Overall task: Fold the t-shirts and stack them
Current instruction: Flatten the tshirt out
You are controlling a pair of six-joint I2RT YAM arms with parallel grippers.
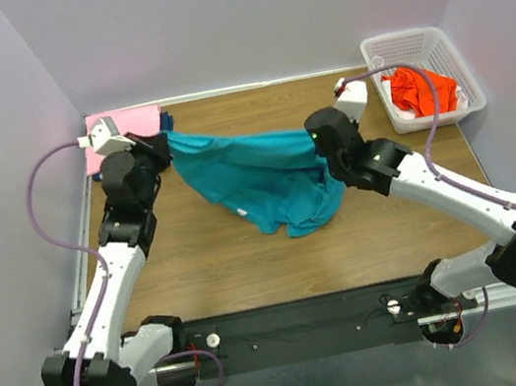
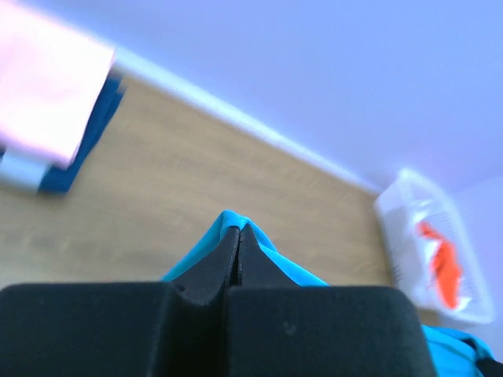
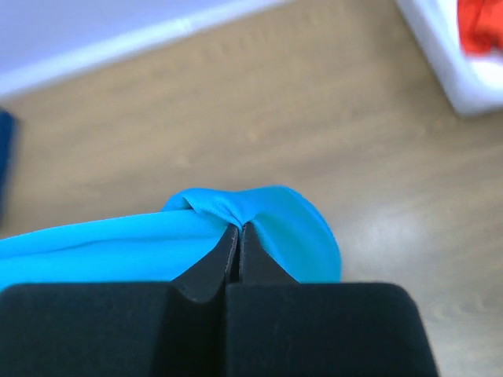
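Top external view: the teal t-shirt hangs stretched between the two arms over the far half of the table. Its held edge runs left to right, the left end nearer the far edge, while the rest sags toward the near edge and bunches on the wood around the middle. Each wrist camera shows its fingers pressed together on a pinch of teal cloth: the left gripper clamps one end, the right gripper the other. So the shirt lies between the grippers, not ahead of either.

A pink t-shirt lies folded over a dark blue t-shirt at the far left corner, just beyond the left gripper. The orange-red t-shirt sits in the white basket at the far right corner. I judge the teal one not yet folded. Laying it flat would call for both arms moving together across that left-right axis — and the left arm is the nearer to the stack.
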